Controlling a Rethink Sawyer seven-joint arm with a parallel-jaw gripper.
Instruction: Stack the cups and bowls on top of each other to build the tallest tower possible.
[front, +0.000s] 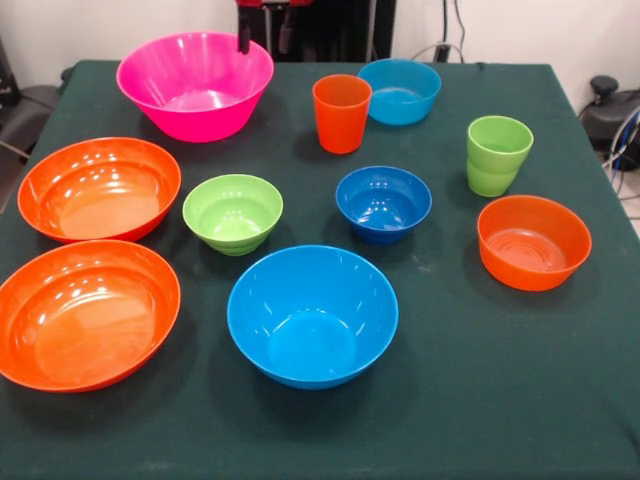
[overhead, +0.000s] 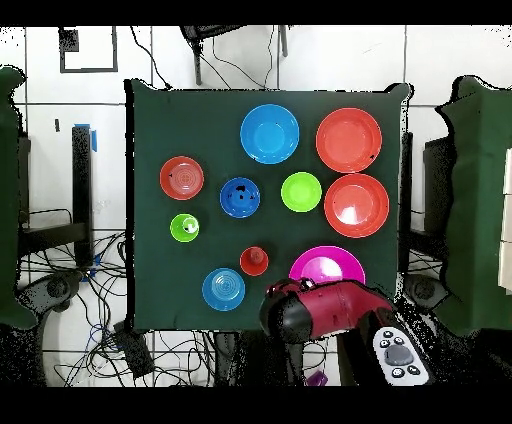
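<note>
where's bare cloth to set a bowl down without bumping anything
Free: the near strip in front of the large blue bowl, and the near corner below the small orange bowl. Crowded: the middle row, lime green bowl to dark blue bowl.

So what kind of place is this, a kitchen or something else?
Probably a robotics lab, not a kitchen. The bowls sit on a table covered in dark green cloth, a red robot arm reaches in from its edge, and loose cables trail across the tiled floor around it.
</note>
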